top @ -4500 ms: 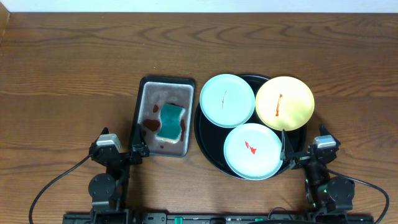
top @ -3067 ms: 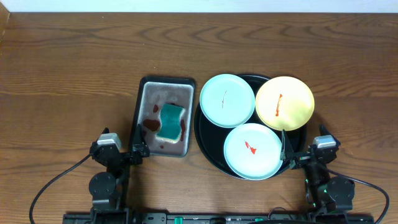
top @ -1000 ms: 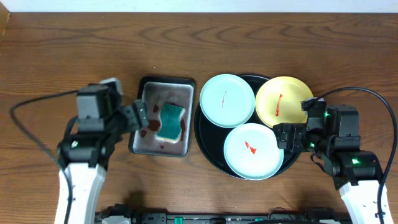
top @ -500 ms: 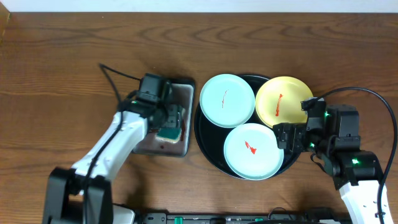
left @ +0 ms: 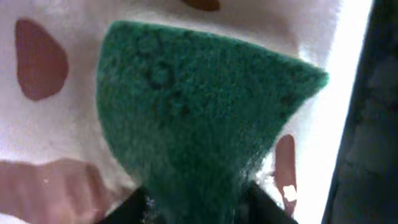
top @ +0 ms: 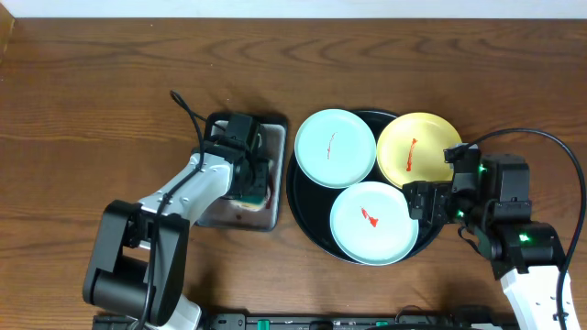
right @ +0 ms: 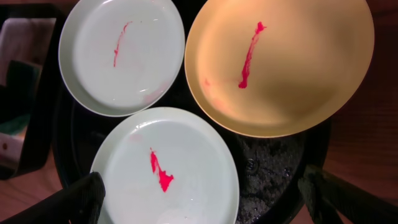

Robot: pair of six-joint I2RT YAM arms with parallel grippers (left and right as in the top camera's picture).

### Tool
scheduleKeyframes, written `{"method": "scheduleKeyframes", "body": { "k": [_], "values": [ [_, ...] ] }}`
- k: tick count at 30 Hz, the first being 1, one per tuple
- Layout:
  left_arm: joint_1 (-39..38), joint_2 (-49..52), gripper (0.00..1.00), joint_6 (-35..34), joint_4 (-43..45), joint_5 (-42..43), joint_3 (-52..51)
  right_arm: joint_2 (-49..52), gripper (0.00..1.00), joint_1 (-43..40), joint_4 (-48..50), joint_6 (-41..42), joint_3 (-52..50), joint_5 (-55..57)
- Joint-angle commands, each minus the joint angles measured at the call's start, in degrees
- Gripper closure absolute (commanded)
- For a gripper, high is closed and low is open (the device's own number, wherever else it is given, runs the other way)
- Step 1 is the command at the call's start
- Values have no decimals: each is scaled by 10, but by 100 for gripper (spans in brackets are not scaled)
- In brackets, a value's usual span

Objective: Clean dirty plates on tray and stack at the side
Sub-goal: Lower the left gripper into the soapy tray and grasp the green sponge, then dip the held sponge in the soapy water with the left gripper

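Left gripper [top: 249,172] is clamped on the green sponge [left: 199,106] in the grey pan [top: 268,125]. Right gripper [top: 424,200] hangs spread wide over the plates [top: 371,223], all three on the black tray [top: 303,197], right of the pan.

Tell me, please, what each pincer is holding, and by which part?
The left pincer grips the sponge by its middle, pinched between its fingers. The right pincer is open and holds nothing.

Red streaks mark both mint plates [right: 121,56], [right: 165,168] and the yellow plate [right: 280,68]; black tray [right: 267,168]; my sponge [left: 193,118] is dark green.
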Motion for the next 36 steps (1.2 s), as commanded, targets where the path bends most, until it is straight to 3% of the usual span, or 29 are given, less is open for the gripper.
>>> {"method": "scheduleKeyframes", "body": {
  "k": [1,2,8,11,12,13,22,27,36],
  "values": [
    [-1,3,87,-5,2,-7,11,0,1,3,0,6,10,-6],
    [-1,2,92,-5,2,-8,11,0,1,3,0,6,10,-6],
    [1,-40,93,-12,-1,-40,11,0,1,3,0,6,10,-6],
    [7,-80,92,-54,0,-41,11,0,1,3,0,6,10,-6],
    [7,-86,88,-68,0,-41,11,0,1,3,0,6,10,-6],
    [7,-90,77,-76,0,-41,11,0,1,3,0,6,10,-6],
    [6,-71,70,-76,-13,-38,0,0,1,3,0,6,10,-6],
    [6,-59,51,-76,-13,-37,-2,0,1,3,0,6,10,-6],
    [6,-56,48,-76,-12,-37,-2,0,1,3,0,6,10,-6]
  ]
}}
